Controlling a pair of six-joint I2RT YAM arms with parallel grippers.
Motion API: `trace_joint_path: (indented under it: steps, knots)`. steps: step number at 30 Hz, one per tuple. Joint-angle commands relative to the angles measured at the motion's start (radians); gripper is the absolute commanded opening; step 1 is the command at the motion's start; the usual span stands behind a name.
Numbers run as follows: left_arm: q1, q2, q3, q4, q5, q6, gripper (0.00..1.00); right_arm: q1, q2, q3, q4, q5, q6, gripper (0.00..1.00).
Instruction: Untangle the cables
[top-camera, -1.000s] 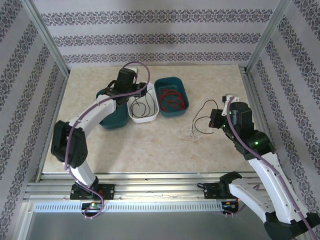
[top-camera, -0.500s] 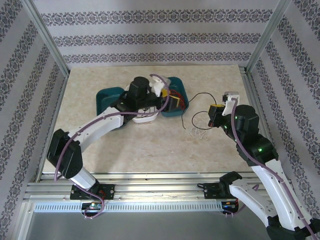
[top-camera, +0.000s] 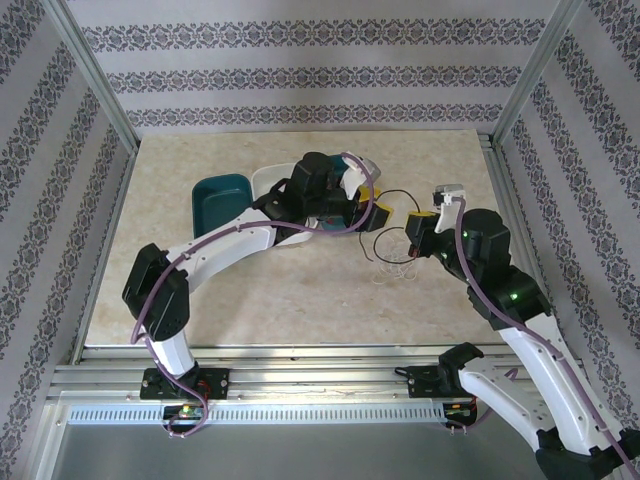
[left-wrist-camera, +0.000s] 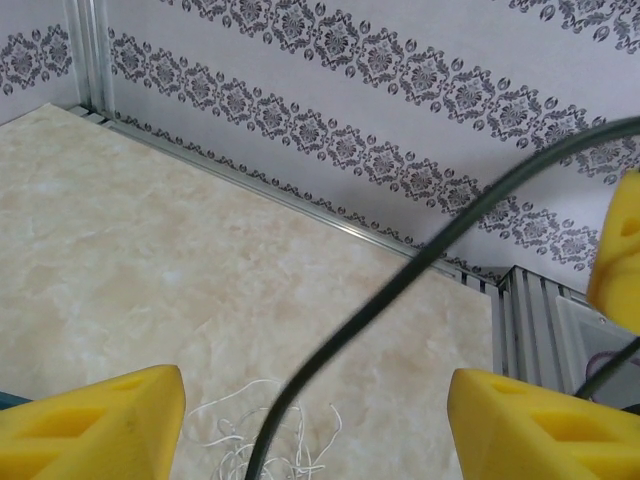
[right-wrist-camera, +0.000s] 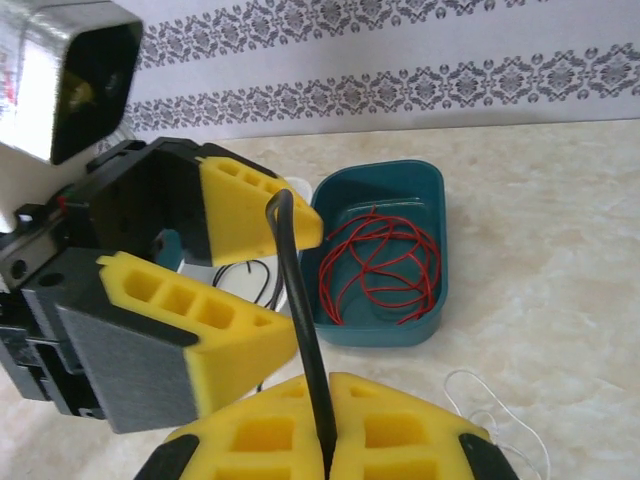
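Cables partly sorted
Red cable (right-wrist-camera: 380, 265) sits in its bin (right-wrist-camera: 400, 332). Right gripper (right-wrist-camera: 325, 420) pinches the black cable (right-wrist-camera: 297, 300); left gripper (left-wrist-camera: 315, 430) is wide open. White cable (top-camera: 395, 268) lies loose, unsorted.

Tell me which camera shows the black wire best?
The right wrist view: the black cable rises close, pinched in the shut right gripper. The left wrist view shows a stretch passing the open left gripper; the top view, a thin loop.
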Motion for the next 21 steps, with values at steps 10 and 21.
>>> trace_joint_path:
  steps: [10,21]
  knots:
    - [-0.010,0.014,0.088,-0.018,-0.044,0.063,0.18,0.040,0.042,-0.013,0.046,-0.014,0.004,0.00]
    - [0.030,-0.079,0.028,-0.045,-0.209,-0.031,0.00,0.040,0.047,-0.036,0.030,0.097,0.027,0.69]
